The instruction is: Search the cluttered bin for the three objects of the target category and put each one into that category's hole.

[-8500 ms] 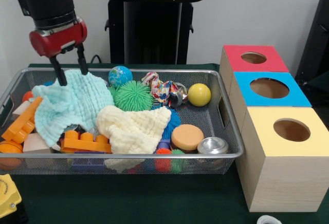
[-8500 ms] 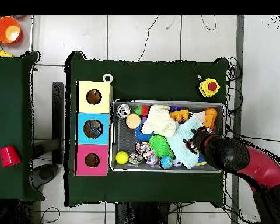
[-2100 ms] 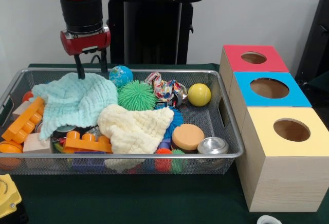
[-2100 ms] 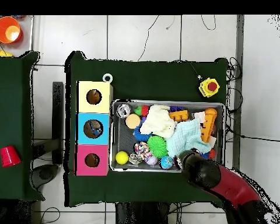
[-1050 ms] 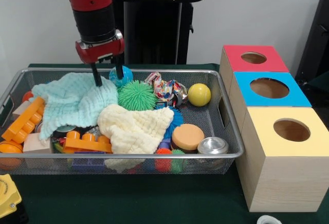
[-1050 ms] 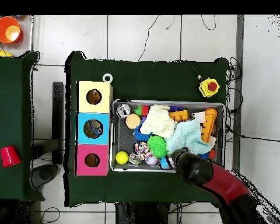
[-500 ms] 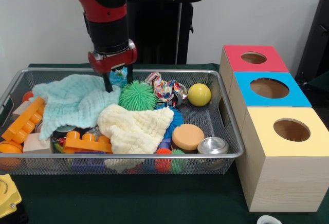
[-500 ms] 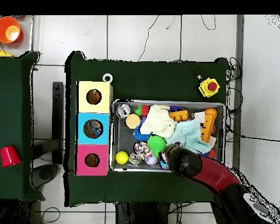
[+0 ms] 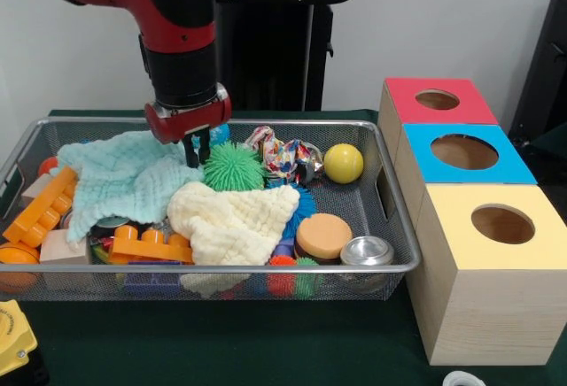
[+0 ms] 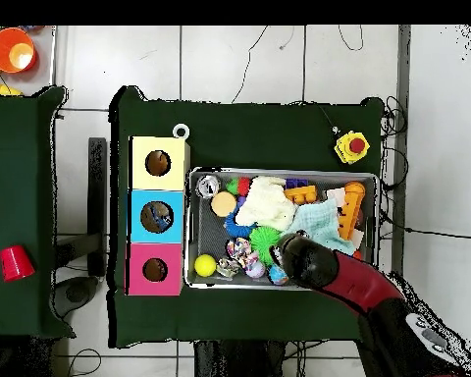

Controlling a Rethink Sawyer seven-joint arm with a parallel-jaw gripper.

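Note:
The wire mesh bin (image 9: 266, 271) is full of toys and cloths; it also shows in the overhead view (image 10: 192, 236). No crushed clear bottle shows; they are hidden or out of view. My gripper (image 9: 198, 150) is down in the bin's far middle, between a mint cloth (image 9: 120, 178) and a green spiky ball (image 9: 235, 166). Its fingers stand close together on the mint cloth's right edge. The hole (image 9: 464, 150) with the sky-blue panel is in the middle box to the right of the bin, and it also shows in the overhead view (image 10: 156, 215).
A cream cloth (image 9: 232, 218) lies at the bin's front middle. A crinkly multicoloured wrapper (image 9: 285, 154), a yellow ball (image 9: 343, 163), a metal can (image 9: 367, 250) and orange bricks (image 9: 40, 204) also lie in the bin. A red-topped box (image 9: 437, 99) and a yellow-topped box (image 9: 501, 223) flank the blue one.
My arm has swung from the bin's far left to its far middle and dropped lower. The fingers have come closer together at the mint cloth's edge, and the cloth lies much as before.

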